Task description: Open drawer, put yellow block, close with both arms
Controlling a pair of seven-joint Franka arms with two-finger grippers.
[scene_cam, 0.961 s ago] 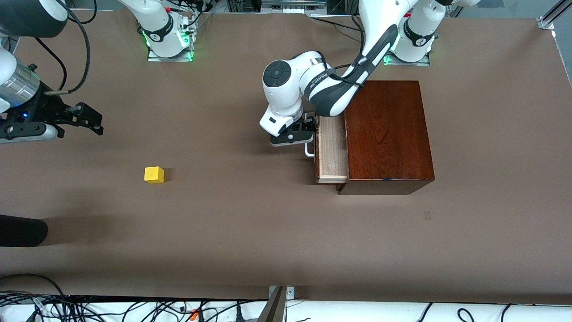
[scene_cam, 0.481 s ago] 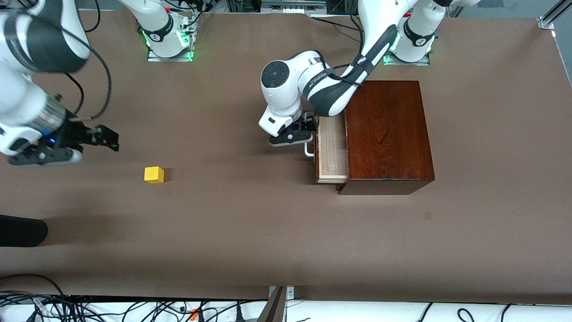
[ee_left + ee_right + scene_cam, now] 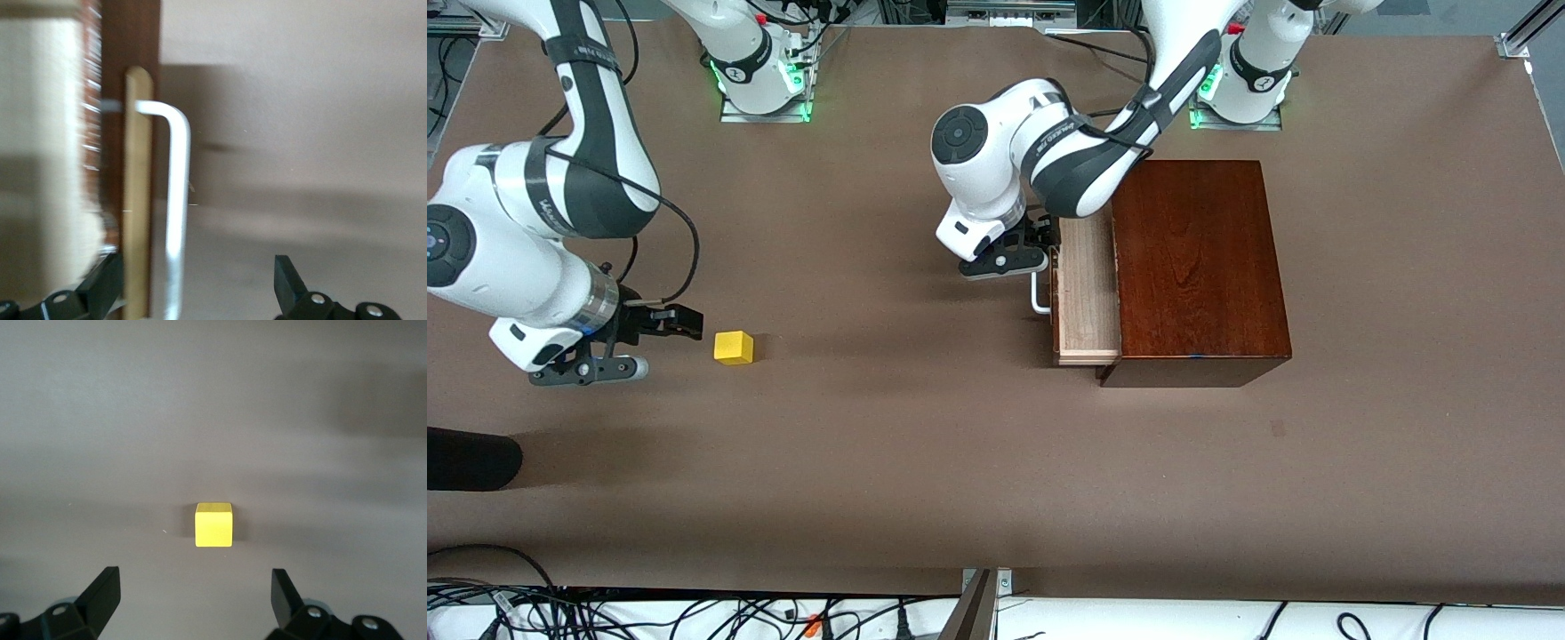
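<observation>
Now the right gripper (image 3: 680, 322) hangs well above the table (image 3: 925, 462) and the yellow block (image 3: 734, 347), fingers spread wide and holding nothing, the cube sitting apart ahead of them. Over by the wooden box (image 3: 1196, 267), the drawer (image 3: 1087, 298) stands partly pulled out, and the left gripper (image 3: 1040, 238) hovers at its white handle (image 3: 1039, 296), fingers parted on either side of the bar, not clamped.
</observation>
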